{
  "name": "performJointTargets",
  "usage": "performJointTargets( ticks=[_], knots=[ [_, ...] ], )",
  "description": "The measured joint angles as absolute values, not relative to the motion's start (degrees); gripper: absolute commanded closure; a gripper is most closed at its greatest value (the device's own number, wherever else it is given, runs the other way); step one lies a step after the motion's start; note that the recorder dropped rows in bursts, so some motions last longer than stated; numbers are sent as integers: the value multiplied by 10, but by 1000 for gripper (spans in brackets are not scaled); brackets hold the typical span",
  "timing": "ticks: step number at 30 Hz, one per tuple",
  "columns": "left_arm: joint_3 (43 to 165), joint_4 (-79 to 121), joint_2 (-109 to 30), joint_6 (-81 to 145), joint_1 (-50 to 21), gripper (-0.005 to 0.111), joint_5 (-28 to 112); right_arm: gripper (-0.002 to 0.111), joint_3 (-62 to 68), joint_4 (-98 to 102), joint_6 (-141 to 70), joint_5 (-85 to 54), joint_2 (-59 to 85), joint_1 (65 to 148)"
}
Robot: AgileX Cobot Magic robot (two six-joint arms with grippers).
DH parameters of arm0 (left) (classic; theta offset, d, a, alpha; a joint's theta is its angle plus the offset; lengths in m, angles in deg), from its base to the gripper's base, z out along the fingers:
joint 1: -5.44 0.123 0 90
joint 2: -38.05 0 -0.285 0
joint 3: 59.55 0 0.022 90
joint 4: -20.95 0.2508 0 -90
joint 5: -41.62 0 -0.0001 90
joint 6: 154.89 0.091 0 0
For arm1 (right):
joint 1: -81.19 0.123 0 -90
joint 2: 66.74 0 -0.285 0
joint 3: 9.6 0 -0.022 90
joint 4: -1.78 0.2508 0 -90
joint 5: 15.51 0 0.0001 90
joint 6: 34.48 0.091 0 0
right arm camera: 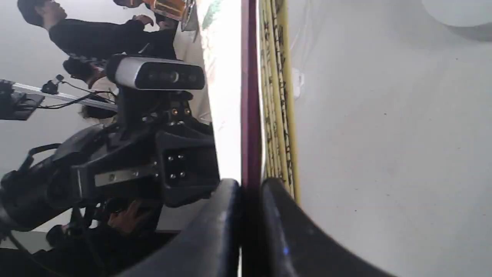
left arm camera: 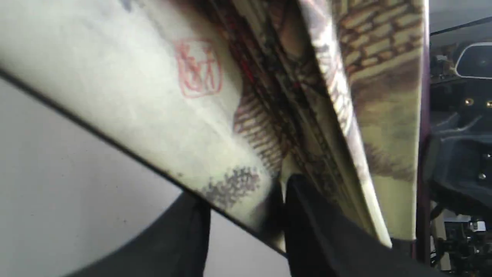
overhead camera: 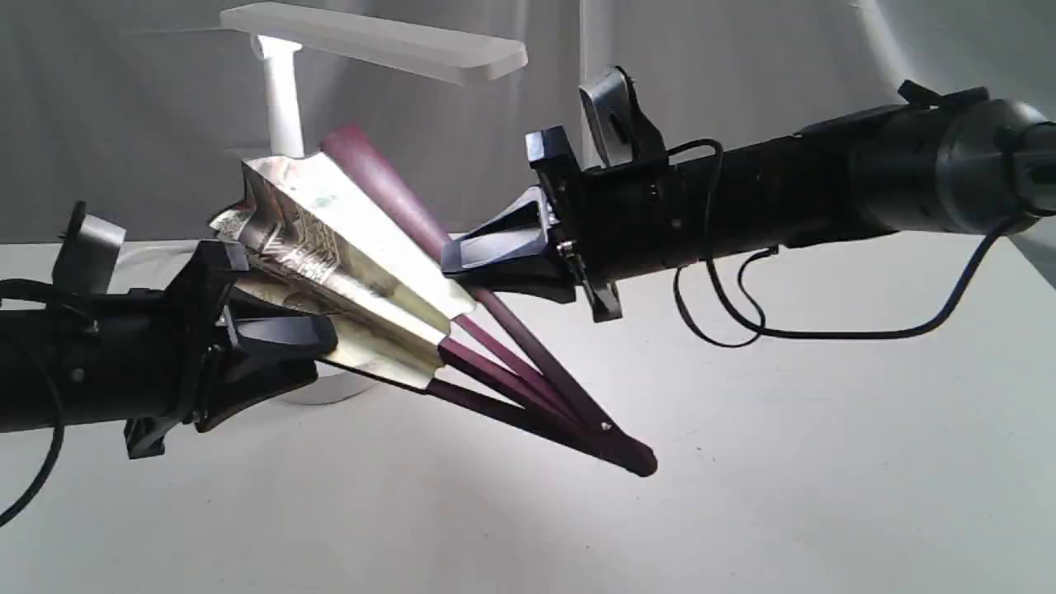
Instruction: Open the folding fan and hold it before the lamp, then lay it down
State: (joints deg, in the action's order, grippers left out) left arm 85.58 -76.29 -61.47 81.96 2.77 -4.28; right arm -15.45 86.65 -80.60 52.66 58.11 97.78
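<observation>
The cream paper folding fan with dark maroon wooden ribs and a printed landscape is hanging partly spread above the white table, its pivot end pointing down to the right and staying clear of the surface. The black right gripper is pinching the uppermost maroon guard rib, its two fingers pressing flat against either side of it. The black left gripper is reaching in at the lowest fold of the leaf; in the left wrist view its fingers are sitting on either side of the outer black-edged pleat, but whether they are clamping it I cannot tell. The white plastic desk lamp with a slim upright stem and long flat bar head is standing just behind the fan's upper edge.
</observation>
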Motion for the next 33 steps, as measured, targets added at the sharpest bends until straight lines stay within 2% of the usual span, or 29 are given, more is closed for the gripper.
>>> performJointTargets(
  ticks=[5,11,14,16,23,26,29,32,33],
  knots=[
    [856,-771,-615,830,28,76,-48,108,-155,868,-805,528,581,978],
    [856,-771,-615,835,28,51,-62,108,-155,858,-792,528,581,978],
    [856,-771,-615,836,28,48,-71,108,-155,852,-780,530,581,978],
    [856,-771,-615,836,28,51,-69,108,-155,858,-779,533,581,978],
    [856,-771,-615,837,28,81,-65,108,-155,885,-776,533,581,978],
    [856,-773,-615,838,28,81,-72,108,-155,885,-775,534,581,978],
    [856,-773,-615,838,28,65,-77,108,-155,885,-758,536,581,978],
    [856,-772,-615,837,28,38,-92,108,-155,888,-737,536,581,978],
    [856,-772,-615,836,28,32,-98,108,-155,888,-733,536,581,978]
  ],
)
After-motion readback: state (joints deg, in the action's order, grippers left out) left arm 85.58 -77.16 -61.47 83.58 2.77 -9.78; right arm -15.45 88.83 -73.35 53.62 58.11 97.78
